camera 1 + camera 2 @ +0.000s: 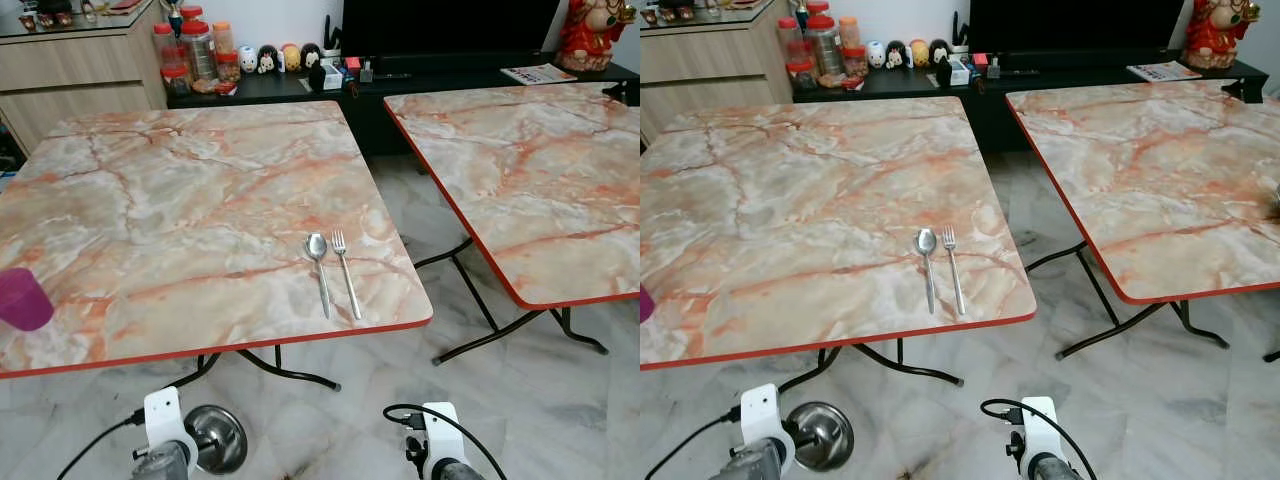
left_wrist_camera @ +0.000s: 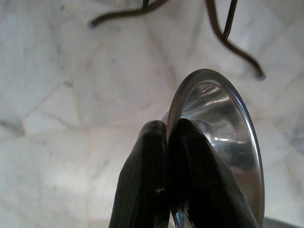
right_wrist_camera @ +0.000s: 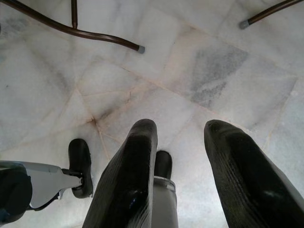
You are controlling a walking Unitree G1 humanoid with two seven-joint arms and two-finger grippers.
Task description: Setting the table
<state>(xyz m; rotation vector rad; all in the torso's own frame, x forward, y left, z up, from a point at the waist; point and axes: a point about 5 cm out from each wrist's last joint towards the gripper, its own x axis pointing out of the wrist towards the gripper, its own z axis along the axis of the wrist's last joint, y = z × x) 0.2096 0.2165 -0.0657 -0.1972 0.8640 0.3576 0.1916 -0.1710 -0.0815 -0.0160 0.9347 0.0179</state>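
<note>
Steel bowl [image 2: 223, 142] hangs below the marble surface [image 1: 180, 220], its rim pinched in the left claw [image 2: 168, 137] — carried low for placing beside the spoon [image 1: 318, 262] and fork [image 1: 345, 270]; right claw [image 3: 183, 142] gapes empty.

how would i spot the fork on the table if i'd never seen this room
Find the nearer marble-patterned folding table with the red edge. Near its front right corner two pieces of silver cutlery lie side by side, apart. The silver metal fork is the right one, with tines, while the silver spoon on its left has a rounded bowl.
</note>
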